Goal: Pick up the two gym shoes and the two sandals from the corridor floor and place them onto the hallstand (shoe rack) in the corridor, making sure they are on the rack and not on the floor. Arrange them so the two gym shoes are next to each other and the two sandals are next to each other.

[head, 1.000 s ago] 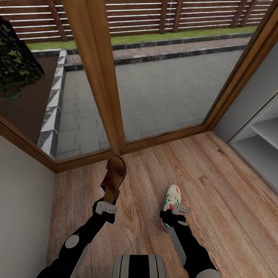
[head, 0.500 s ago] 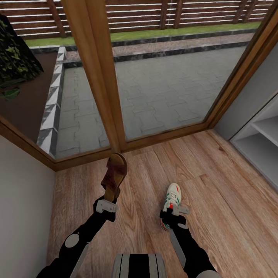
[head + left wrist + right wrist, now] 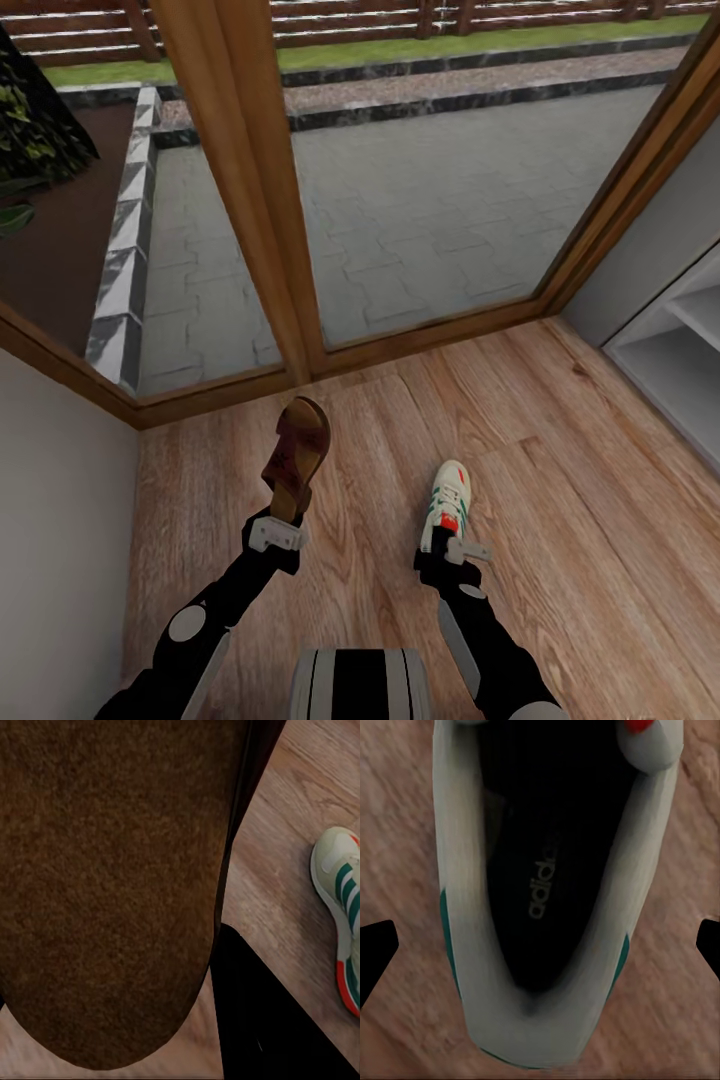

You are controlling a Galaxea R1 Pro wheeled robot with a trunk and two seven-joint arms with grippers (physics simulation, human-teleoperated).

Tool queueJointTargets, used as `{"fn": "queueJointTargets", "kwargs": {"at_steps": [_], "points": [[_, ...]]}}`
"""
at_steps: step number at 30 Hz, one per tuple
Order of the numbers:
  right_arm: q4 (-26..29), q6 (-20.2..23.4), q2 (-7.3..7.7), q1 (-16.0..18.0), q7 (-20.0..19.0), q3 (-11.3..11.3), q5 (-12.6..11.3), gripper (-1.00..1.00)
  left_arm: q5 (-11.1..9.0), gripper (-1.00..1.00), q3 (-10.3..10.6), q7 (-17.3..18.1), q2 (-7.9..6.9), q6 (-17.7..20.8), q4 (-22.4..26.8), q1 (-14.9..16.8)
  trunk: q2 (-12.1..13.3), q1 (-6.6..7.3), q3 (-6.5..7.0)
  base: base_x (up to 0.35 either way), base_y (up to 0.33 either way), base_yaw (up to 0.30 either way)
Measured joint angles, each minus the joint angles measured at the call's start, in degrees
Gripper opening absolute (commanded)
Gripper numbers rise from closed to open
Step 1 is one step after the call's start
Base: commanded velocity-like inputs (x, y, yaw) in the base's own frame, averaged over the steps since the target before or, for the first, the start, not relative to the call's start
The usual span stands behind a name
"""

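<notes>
The left gripper point(image 3: 280, 520) has its fingers clenched on a brown sandal point(image 3: 296, 457), held off the corridor floor point(image 3: 560, 520). The right gripper point(image 3: 447, 545) straddles a gym shoe point(image 3: 445, 503), fingers spread either side of its heel. Judged best: close squarely on the collar, then lift toward the hallstand point(image 3: 672, 360) at three o'clock. The shoe is white with green stripes and a red tab.

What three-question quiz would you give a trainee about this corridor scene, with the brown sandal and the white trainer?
1. True or false: the left gripper holds the dark brown leather sandal.
2. The white gym shoe with green stripes lies: A, at the right gripper, on the wood-plank floor; B, in the left gripper; C, under the sandal.
3. Which side of the head view shows the pale grey-white shelf unit?

Key: 1 true. 2 A. 3 right.
</notes>
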State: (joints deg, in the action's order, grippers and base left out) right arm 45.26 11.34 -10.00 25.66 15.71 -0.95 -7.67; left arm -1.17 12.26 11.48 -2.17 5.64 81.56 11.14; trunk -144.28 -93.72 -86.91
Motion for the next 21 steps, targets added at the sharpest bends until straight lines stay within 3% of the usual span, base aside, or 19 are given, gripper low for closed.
{"fn": "queueJointTargets", "kwargs": {"at_steps": [7,16,21], "points": [[-0.3,-0.7,0.00,0.0,-0.1,0.0,0.0,1.00,0.0,-1.00,0.0,0.0,0.00,-0.1,0.0,0.0,0.0,0.00,-0.17,0.000,0.000,0.000],[-3.0,-6.6,0.00,0.0,-0.1,-0.1,-0.1,1.00,0.0,-1.00,0.0,0.1,0.00,0.0,0.0,0.0,0.0,0.00,-0.19,0.000,0.000,0.000],[-3.3,-7.0,0.00,0.0,-0.1,-0.1,-0.1,1.00,0.0,-1.00,0.0,0.1,0.00,0.0,0.0,0.0,-0.1,-0.10,-1.07,0.000,0.000,0.000]]}}
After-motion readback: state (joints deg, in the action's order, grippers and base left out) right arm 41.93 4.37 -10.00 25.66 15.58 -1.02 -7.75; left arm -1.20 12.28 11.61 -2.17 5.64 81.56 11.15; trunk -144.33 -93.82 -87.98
